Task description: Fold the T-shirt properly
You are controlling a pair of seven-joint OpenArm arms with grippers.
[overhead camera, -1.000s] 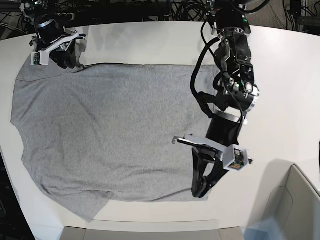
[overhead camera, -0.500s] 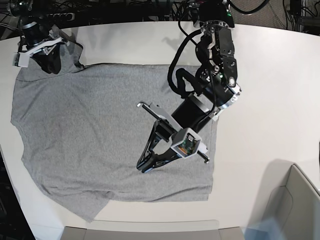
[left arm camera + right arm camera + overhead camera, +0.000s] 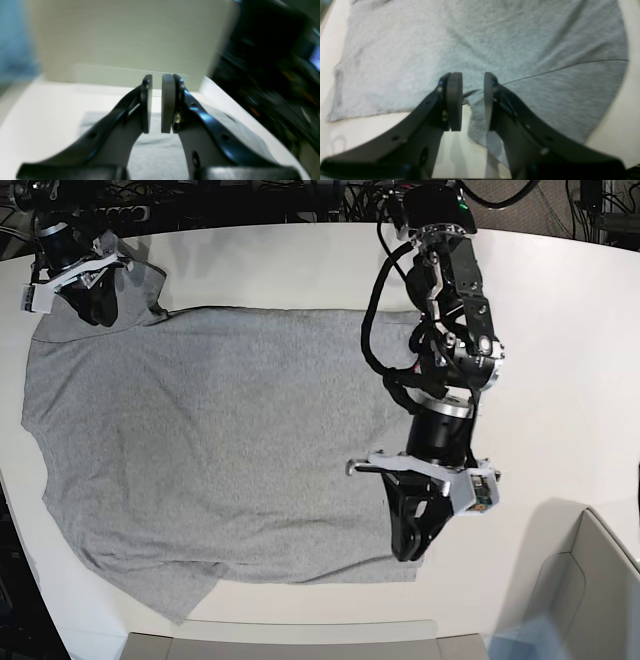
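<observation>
T-shirt (image 3: 210, 450) flat on table (image 3: 560, 360) (unboxed)

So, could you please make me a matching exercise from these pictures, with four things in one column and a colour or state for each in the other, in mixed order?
Column one:
1. T-shirt
2. left gripper
3. right gripper
4. table

Column two:
a. white
b. pads narrowly apart, nothing between them
c. grey, spread out, no lettering showing
d. part open and empty, above a sleeve of the shirt

Right pairs: 1-c, 2-b, 3-d, 4-a
</observation>
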